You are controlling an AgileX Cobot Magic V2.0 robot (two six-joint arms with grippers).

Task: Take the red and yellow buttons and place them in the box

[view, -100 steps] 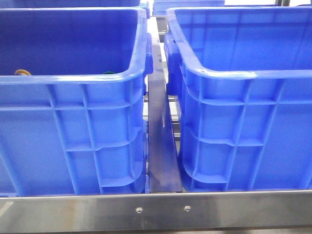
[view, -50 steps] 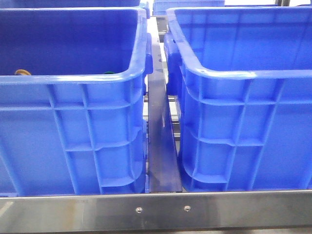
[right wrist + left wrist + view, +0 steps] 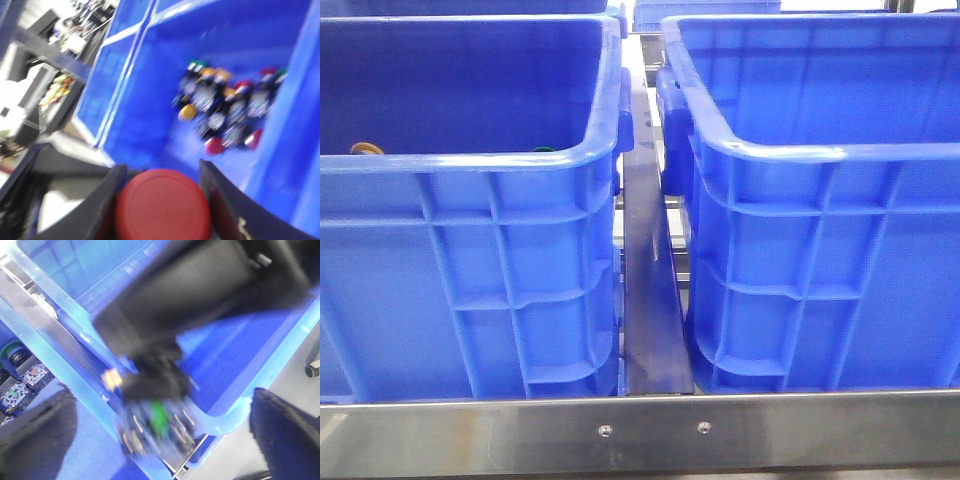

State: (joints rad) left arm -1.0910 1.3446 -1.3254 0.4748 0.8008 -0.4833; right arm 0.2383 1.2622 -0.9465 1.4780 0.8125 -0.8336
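Observation:
My right gripper (image 3: 162, 202) is shut on a red button (image 3: 162, 206), whose round cap fills the gap between the two dark fingers. Beyond it, several red, yellow and green buttons (image 3: 227, 107) lie heaped on the floor of a blue crate. In the left wrist view the right arm reaches over the crate rims, blurred, with the greyish button body (image 3: 157, 422) hanging below it. My left gripper (image 3: 162, 435) is open, its fingers (image 3: 40, 432) far apart. The box (image 3: 810, 150) is the right blue crate. No gripper shows in the front view.
The left crate (image 3: 470, 160) stands beside the box, with a steel strip (image 3: 650, 300) between them. A yellow cap (image 3: 362, 148) and a green one (image 3: 542, 150) peek over its near rim. A steel rail (image 3: 640, 430) runs along the front.

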